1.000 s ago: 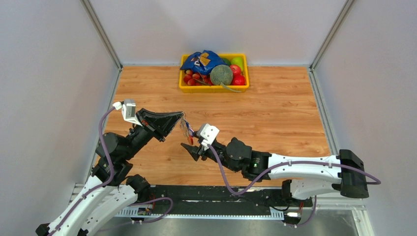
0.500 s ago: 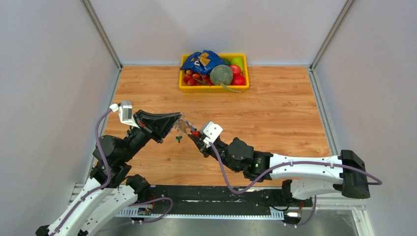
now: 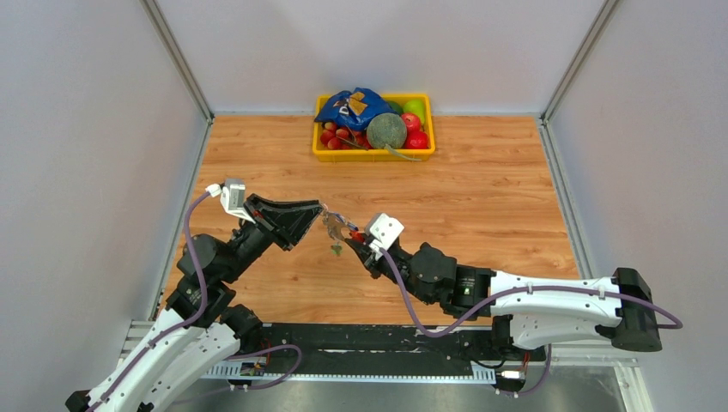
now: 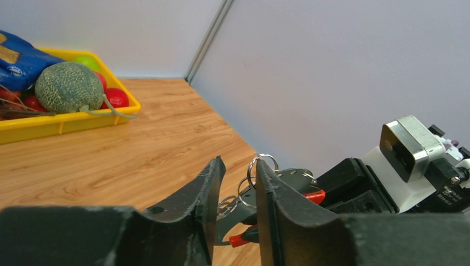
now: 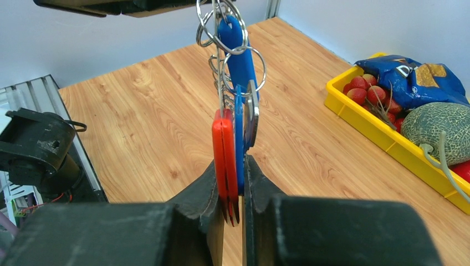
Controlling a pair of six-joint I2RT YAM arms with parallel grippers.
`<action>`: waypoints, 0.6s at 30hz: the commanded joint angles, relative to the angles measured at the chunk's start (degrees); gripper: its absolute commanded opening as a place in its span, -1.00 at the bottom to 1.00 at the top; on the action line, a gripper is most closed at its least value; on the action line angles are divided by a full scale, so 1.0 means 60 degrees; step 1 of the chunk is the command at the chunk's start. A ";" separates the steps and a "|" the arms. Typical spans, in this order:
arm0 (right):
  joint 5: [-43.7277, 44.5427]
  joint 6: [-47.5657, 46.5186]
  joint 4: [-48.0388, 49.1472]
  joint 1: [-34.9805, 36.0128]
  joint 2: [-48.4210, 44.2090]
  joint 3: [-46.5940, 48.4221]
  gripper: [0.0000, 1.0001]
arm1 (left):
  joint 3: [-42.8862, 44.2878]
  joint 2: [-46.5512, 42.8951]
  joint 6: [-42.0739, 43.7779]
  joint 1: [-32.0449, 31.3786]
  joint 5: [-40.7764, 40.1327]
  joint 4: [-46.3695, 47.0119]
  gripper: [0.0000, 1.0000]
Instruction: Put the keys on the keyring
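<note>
The keyring (image 3: pixel 336 228) hangs in mid-air between both arms, a bunch with a red clip (image 5: pixel 224 152), silver rings (image 5: pixel 213 25) and the keys' blue heads (image 5: pixel 239 58). My right gripper (image 5: pixel 242 160) is shut on the lower end of the red clip and a blue key head. My left gripper (image 4: pixel 239 163) stands open, its fingertips either side of the silver rings (image 4: pixel 263 162) at the top of the bunch, with a gap showing. The red clip (image 4: pixel 313 195) shows behind the left fingers. A small green tag (image 3: pixel 336 250) dangles below.
A yellow tray (image 3: pixel 373 155) with a melon, red and green fruit and a blue bag sits at the far middle of the wooden table. Grey walls close in the left, right and back sides. The arm bases and cables lie along the near edge.
My right gripper has shut on the bunch's red clip. My left gripper's jaws have parted from the rings. My right arm and the bunch have shifted a little to the right.
</note>
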 commanded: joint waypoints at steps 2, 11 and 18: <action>0.0510 0.0435 0.0332 0.0032 -0.0737 -0.0130 -1.00 | -0.0105 -0.0072 -0.0055 0.0024 -0.0600 -0.0102 -0.07; 0.1216 0.1216 -0.0354 -0.0001 -0.1112 -0.0806 -1.00 | -0.0186 -0.0206 -0.0050 0.0024 -0.0860 -0.0235 0.14; 0.0394 0.2764 -0.1540 -0.0753 -0.1250 -0.1123 -1.00 | -0.0254 -0.0460 -0.0014 0.0024 -0.1085 -0.0492 0.15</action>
